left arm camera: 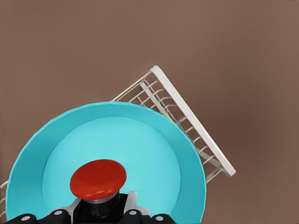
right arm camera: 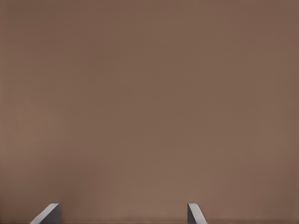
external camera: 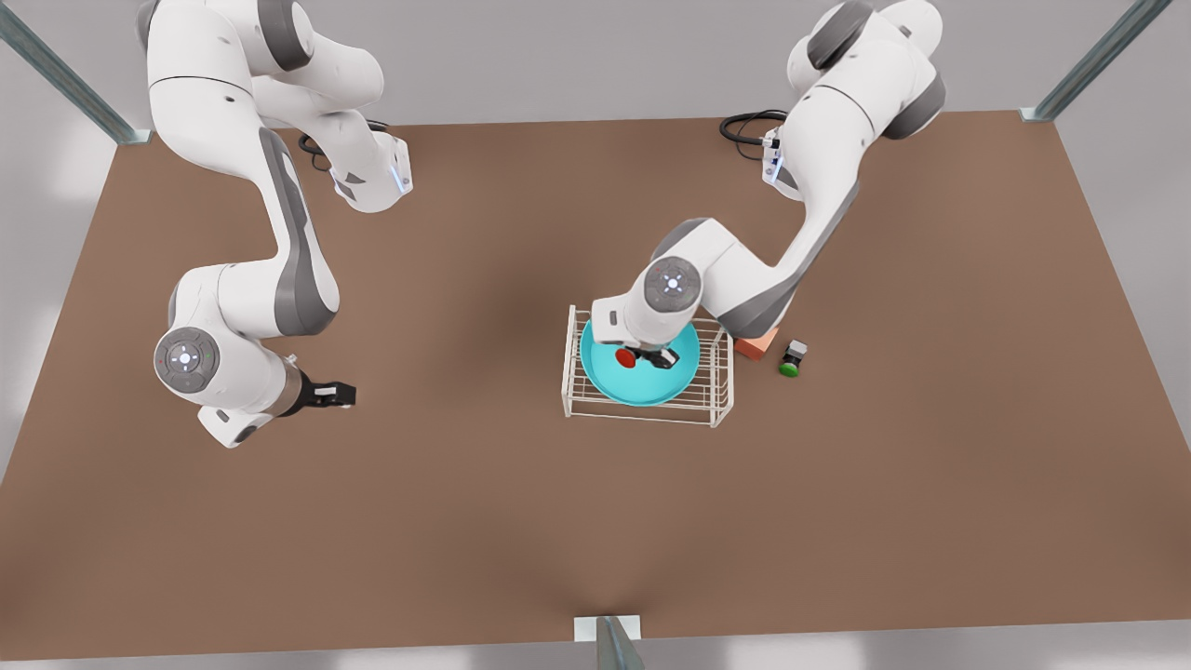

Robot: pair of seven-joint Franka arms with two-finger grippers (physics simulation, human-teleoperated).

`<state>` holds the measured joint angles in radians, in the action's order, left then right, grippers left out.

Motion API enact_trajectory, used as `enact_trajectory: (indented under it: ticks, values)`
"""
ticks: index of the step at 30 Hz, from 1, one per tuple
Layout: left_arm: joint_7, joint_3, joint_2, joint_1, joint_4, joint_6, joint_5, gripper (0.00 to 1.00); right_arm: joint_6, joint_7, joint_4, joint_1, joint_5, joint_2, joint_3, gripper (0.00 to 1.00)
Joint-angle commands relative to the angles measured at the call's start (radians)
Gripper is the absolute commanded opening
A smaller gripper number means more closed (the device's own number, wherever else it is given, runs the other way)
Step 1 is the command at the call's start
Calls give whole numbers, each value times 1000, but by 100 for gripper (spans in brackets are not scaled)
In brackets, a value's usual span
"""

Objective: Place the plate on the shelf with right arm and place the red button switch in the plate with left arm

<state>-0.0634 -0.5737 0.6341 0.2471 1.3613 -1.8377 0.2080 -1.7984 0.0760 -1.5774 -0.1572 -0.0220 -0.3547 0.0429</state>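
Note:
The turquoise plate [external camera: 642,386] lies flat on top of the white wire shelf [external camera: 716,409] at mid-table. My left gripper [external camera: 651,358], on the arm at the front view's right, hovers over the plate's centre, shut on the dark body of the red button switch [external camera: 625,357]. In the left wrist view the red button switch [left arm camera: 98,177] sits between the left gripper [left arm camera: 98,213] fingers, above the plate [left arm camera: 140,140], with the shelf [left arm camera: 196,126] showing beyond the rim. My right gripper [external camera: 344,395] waits open over bare table at the front view's left; the right gripper [right arm camera: 122,215] holds nothing.
A green-capped button [external camera: 789,369] and a small orange block [external camera: 752,347] lie on the table just beside the shelf, toward the front view's right. Brown tabletop [external camera: 465,521] stretches around the shelf on the other sides.

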Motion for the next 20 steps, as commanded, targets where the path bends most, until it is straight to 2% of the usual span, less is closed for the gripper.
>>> enact_trajectory:
  ticks: [1, 3, 4, 8, 10, 12, 13, 20]
  values:
    - [-621, 0, 1, -2, 10, 3, 42, 43, 5, -42, 0, 1, -1, 0, 0, 100]
    - [-621, 0, 1, -2, 22, 5, 42, 46, 5, -42, 0, -1, -1, -3, 0, 100]
    - [-621, 0, 1, -2, 22, 5, 44, 100, 5, -35, 0, -1, -1, -10, 0, 100]
    - [-497, -3, -45, -80, 19, 96, 40, 100, 4, -38, 0, 1, 1, -24, 0, 100]
    - [-175, -8, -131, -271, 7, 261, 33, 100, 1, -44, 0, -1, 8, -24, -1, 100]
    - [-148, -3, -177, -451, 5, 324, 43, 100, 5, -38, -1, 1, 7, -35, 0, 100]
    - [-145, 3, -177, -485, 4, 321, 100, 100, 4, -42, 0, 1, 7, -37, 0, 100]
    - [-147, 5, -166, -523, 5, 321, 134, 100, 5, -38, 0, 1, 7, -41, 0, 100]
